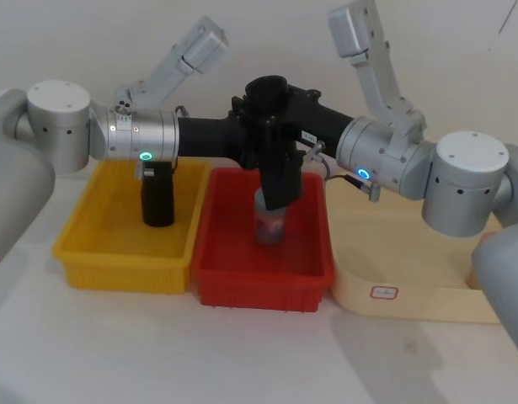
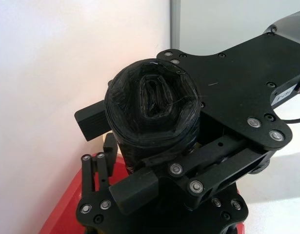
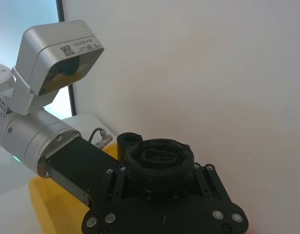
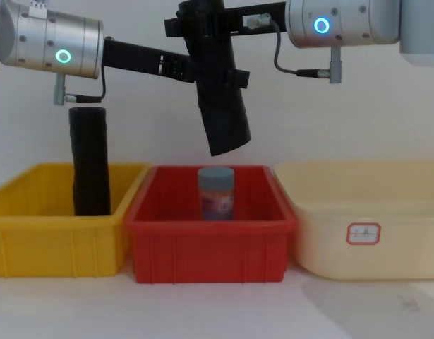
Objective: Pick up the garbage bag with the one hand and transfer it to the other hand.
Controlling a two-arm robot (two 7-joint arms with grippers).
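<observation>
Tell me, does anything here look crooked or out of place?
Only the garbage bag: it hangs tilted above the red bin, gripped by the right hand. The can and black cylinder stand upright.

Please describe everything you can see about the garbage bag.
The garbage bag is a thick roll of black, crinkly plastic, wound in layers around a folded core at its top end. It hangs in the air, slightly tilted, above the red bin. Only the right end effector is closed around it.
</observation>
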